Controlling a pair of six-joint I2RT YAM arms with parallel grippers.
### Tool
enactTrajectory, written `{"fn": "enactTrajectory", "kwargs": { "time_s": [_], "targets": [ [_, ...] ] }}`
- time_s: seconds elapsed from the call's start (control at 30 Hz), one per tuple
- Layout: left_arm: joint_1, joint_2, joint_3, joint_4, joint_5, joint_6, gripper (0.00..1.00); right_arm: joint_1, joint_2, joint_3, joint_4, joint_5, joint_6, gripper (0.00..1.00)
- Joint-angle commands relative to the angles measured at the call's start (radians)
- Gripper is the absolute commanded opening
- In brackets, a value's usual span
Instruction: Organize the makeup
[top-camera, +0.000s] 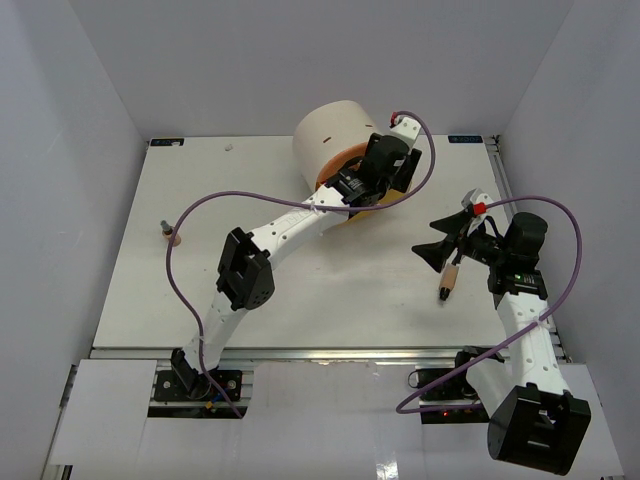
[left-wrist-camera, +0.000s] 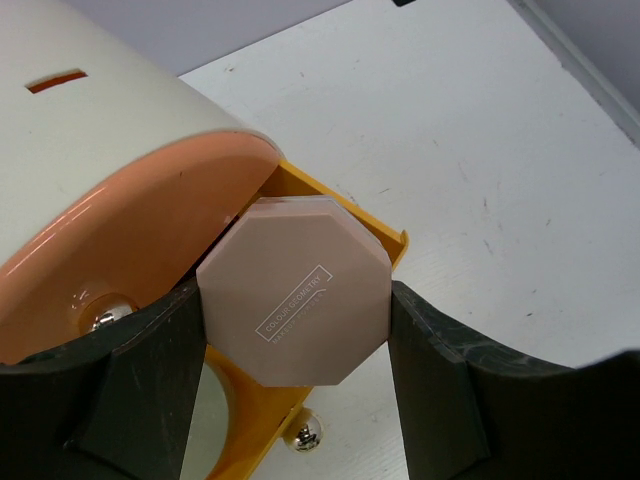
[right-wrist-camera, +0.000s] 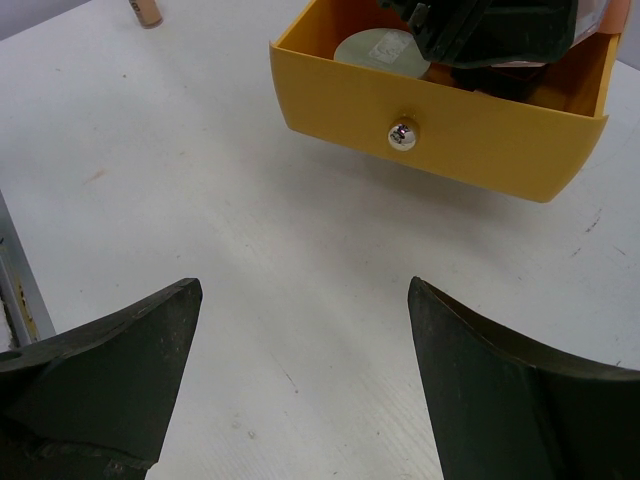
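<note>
Pink palette (left-wrist-camera: 293, 303): octagonal, flat face toward the left wrist camera, clamped by its edges between the left jaws, one finger on each side. It hangs directly over the open yellow drawer (left-wrist-camera: 386, 242). Its back edge is against or just off the orange drawer (left-wrist-camera: 130, 230) of the cream drum (top-camera: 330, 128); can't tell which.

Target is straight below the jaws, so my read is a short drop and release with no sideways travel. Silver-white round compact (right-wrist-camera: 380, 48) already lies in that drawer near the knob side. Risk: the palette lands tilted on it.

Right jaws are wide apart and empty, facing the drawer front from well off, above the counter (top-camera: 300, 290). Tan tube (top-camera: 449, 280) lies just beside them, long axis roughly near-far. The right arm is nearer to it.
</note>
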Motion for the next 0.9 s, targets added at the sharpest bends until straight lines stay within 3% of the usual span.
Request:
{"fn": "enactTrajectory", "kwargs": {
  "time_s": [0.0, 0.17, 0.53, 0.7, 0.87],
  "targets": [
    [-0.002, -0.024, 0.037, 0.018, -0.056, 0.037, 0.31, -0.009, -0.006, -0.006, 0.046, -0.029, 0.016, 0.90],
    [-0.002, -0.013, 0.025, 0.029, -0.078, 0.061, 0.42, -0.014, -0.006, -0.007, 0.048, -0.034, 0.018, 0.90],
    [-0.004, -0.032, -0.006, 0.032, -0.066, 0.059, 0.79, -0.024, -0.009, -0.009, 0.051, -0.040, 0.025, 0.90],
    [-0.007, -0.057, -0.019, 0.029, -0.055, 0.056, 0.87, -0.031, -0.009, -0.010, 0.052, -0.045, 0.027, 0.90],
    [-0.007, -0.083, -0.038, 0.025, -0.037, 0.041, 0.88, -0.036, -0.009, -0.012, 0.053, -0.046, 0.029, 0.90]
  ]
}}
